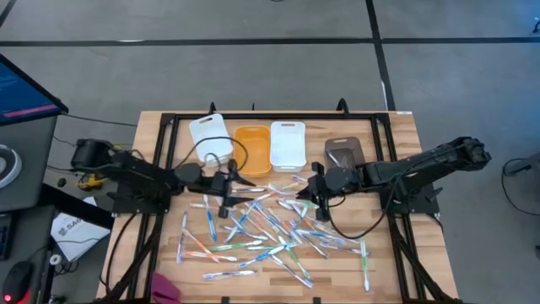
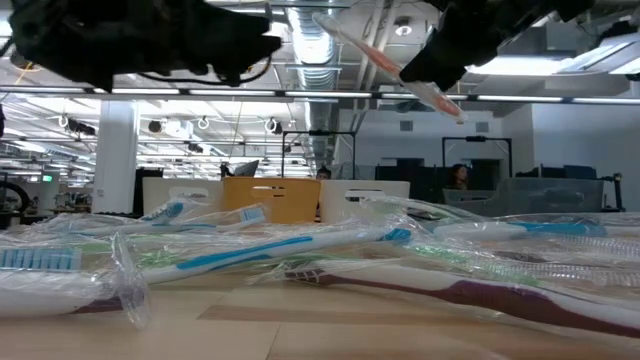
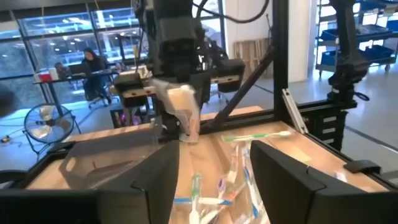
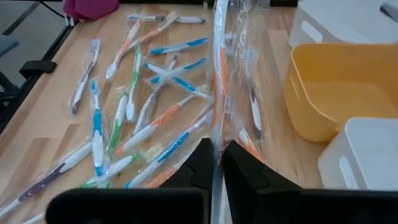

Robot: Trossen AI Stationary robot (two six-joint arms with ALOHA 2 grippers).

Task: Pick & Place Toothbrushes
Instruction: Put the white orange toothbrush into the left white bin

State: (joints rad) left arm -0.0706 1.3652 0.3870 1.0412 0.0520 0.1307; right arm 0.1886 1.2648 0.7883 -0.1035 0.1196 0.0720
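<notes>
Overhead, the wooden table (image 1: 160, 135) carries four bins in a row at its 12 o'clock edge: a white bin (image 1: 210, 137), an orange bin (image 1: 252, 149), a second white bin (image 1: 288, 144) and a dark bin (image 1: 344, 154). The toothbrushes (image 1: 270, 232), wrapped in clear film, lie scattered from the centre toward 6 o'clock, several reaching close to the 6 o'clock edge. Bare wood remains along the 9 o'clock and 3 o'clock sides, bounded by the black frame rails (image 1: 152, 228).

The right gripper (image 1: 318, 193), at about 2 o'clock of the pile and just beside the dark bin, is closed on one orange-and-white toothbrush (image 4: 217, 81); the right wrist view shows the wrapped brush pinched between the fingers (image 4: 200, 163) and standing clear above the heap, with the orange bin alongside. In the low view the same brush (image 2: 385, 62) hangs tilted above the table.

The left gripper (image 1: 224, 187) sits at about 10 o'clock of the pile, below the orange bin; its fingers (image 3: 155, 171) stand apart with nothing between them.

A pink object (image 1: 166, 290) at the 7 o'clock corner is cut off by the picture edge. The film wrapping blurs individual brush outlines in the low view. A person (image 3: 93, 65) sits in the room beyond.
</notes>
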